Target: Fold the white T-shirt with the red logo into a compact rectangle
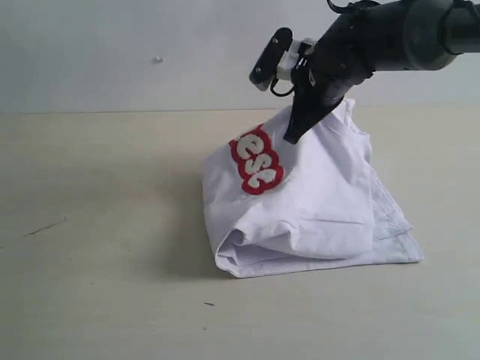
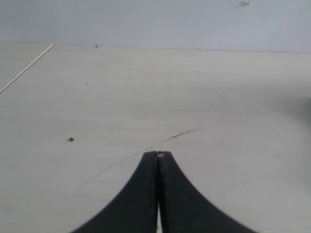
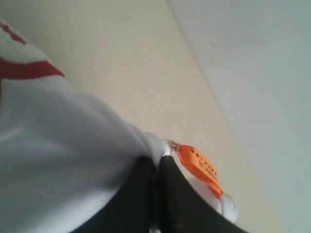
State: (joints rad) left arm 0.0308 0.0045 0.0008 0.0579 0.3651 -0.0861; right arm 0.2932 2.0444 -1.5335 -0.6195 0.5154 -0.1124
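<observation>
My right fingers (image 1: 292,137) are pinched shut on the white T-shirt (image 1: 322,202) at its collar, just beside the orange tag (image 3: 199,164), holding that end up. The rest of the shirt is heaped on the worktop (image 1: 97,225) below, with the red logo (image 1: 257,161) showing on its slope. My left fingers (image 2: 158,155) are closed on nothing, above a thin crack (image 2: 182,132) and near a red speck (image 2: 71,139).

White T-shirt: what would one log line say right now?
right tool: shut on white T-shirt, top raised | left tool: shut, empty | red logo: visible
</observation>
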